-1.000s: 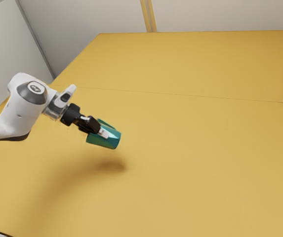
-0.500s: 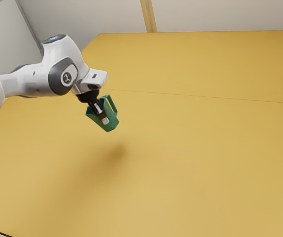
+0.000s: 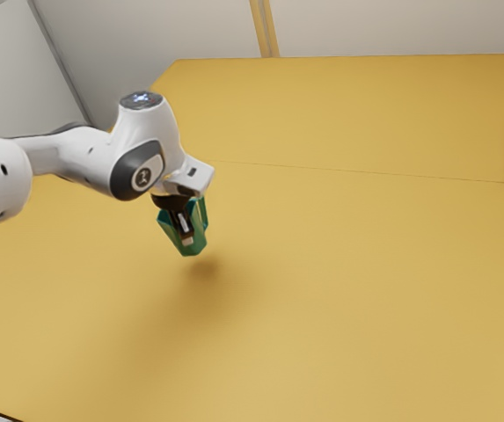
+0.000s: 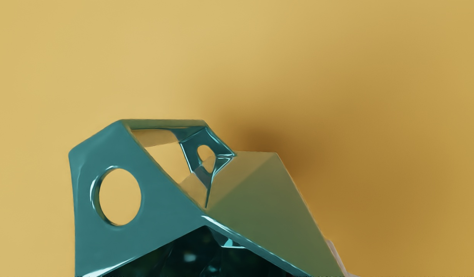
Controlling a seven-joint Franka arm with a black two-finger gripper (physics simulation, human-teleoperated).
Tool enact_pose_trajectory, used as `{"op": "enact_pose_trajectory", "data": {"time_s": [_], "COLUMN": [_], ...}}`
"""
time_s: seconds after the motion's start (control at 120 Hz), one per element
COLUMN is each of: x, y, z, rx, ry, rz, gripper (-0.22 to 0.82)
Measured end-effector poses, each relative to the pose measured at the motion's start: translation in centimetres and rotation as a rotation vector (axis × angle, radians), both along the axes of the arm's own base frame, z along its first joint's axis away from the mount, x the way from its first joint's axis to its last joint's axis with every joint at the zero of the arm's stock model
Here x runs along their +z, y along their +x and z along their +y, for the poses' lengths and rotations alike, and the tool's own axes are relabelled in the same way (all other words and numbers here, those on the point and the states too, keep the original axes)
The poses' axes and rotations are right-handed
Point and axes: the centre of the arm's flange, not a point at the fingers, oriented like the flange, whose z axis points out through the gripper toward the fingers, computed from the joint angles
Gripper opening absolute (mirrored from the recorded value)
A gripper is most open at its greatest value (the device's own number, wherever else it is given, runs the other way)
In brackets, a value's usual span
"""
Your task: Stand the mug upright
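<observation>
The teal faceted mug (image 3: 200, 240) hangs just above the table in the exterior view, mouth upward and base down, leaning a little, its handle toward the exterior view's right. My gripper (image 3: 186, 238) points down at it, shut on its body, with one pale-tipped finger along the near outer side; the other finger is hidden. In the wrist view the mug (image 4: 260, 196) shows its dark hollow and its handle with round holes. A pale sliver of my gripper's fingertip (image 4: 335, 254) lies against the mug's outer wall.
The yellow table (image 3: 348, 290) extends widely around the mug, with a soft shadow beneath it. A second yellow surface (image 3: 348, 114) adjoins the table's far side, and pale walls stand behind.
My hand first swung from a slanted reach to pointing down, raising the mug and turning it from near-sideways to mouth up. Since then hand and mug have come lower, and the lean has lessened.
</observation>
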Motion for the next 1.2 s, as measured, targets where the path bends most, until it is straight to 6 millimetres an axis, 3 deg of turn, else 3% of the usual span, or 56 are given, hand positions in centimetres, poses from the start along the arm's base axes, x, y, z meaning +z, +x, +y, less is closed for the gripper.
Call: {"op": "enact_pose_trajectory", "data": {"time_s": [0.3,0.467,0.717,1.2], "x": [-3.2,-4.7,-5.1,-6.4], "y": [-0.5,-1.3,-3.5,-3.5], "z": [-0.8,1.4,4.5,0.4], "rx": [-0.005,0.047,0.108,0.062], "ry": [0.025,0.023,0.049,0.051], "rz": [-0.016,-0.015,-0.02,-0.056], "gripper": [-0.18,-0.18,-0.18,-0.18]}}
